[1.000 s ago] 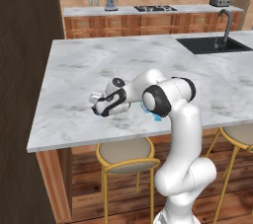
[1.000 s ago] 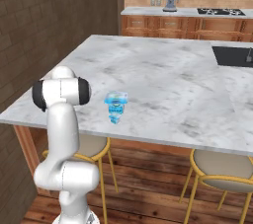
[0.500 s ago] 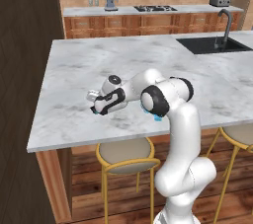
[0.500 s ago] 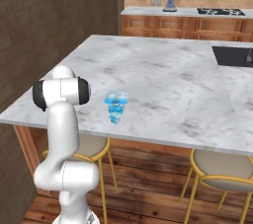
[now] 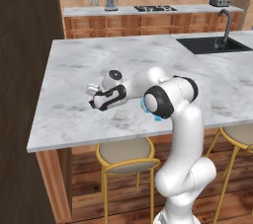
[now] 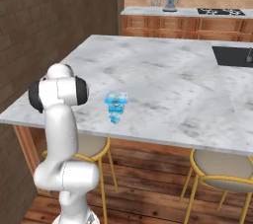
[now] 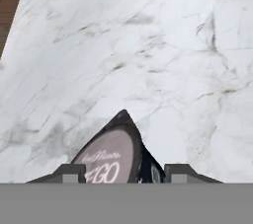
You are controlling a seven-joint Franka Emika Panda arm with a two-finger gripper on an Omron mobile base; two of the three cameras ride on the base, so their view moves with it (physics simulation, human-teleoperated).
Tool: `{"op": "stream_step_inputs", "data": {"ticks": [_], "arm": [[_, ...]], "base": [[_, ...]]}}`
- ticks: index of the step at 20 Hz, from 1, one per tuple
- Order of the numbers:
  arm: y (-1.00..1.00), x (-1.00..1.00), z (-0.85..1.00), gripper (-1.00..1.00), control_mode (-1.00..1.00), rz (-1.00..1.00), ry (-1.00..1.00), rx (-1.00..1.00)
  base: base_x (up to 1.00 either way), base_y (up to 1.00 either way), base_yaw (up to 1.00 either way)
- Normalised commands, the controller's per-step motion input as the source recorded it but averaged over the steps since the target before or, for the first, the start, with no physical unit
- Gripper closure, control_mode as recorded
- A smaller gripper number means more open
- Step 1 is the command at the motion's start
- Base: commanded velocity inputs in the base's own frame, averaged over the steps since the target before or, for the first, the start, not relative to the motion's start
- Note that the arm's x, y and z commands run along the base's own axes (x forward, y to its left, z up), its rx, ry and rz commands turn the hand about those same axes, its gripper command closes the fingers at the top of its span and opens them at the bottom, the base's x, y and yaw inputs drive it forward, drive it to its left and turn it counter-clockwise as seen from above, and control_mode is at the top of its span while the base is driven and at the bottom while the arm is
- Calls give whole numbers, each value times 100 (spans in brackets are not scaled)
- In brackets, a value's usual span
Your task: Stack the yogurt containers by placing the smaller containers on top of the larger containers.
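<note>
at the left of the left base view my gripper [image 5: 92, 97] hung low over the marble counter [image 5: 74, 70], a little further left and nearer the counter's left end than half a second before, the arm reaching out flat behind it. in the hand view the dark cup [image 7: 116, 156] sat between my fingertips [image 7: 69, 172], tilted, its pale top with lettering turned toward the camera, and the fingers were closed in against its sides. the counter ran bare and veined beyond it, with a strip of wood floor at the top left corner.

further right, in the right base view, the tub [image 6: 116, 100] stood on the counter near the front edge with the tiny blue cup [image 6: 115, 115] at its foot, as far as i could make out; they blurred into one pale-blue shape. neither had shifted since the earlier frames. in the left base view a sliver of that blue showed behind my elbow. the dark cup was well apart from the tub, off to its left.
</note>
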Motion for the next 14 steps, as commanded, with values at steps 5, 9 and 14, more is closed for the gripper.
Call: {"op": "stream_step_inputs", "data": {"ticks": [5, 9, 14], "arm": [[-20, -21, 80, 100, -100, 0, -7, 5], [-24, -27, 74, 100, -100, 0, -4, 4], [-33, -30, 49, 100, -100, 0, -1, 2]], "base": [[0, 0, 0], [0, 0, 0], [0, 0, 0]]}}
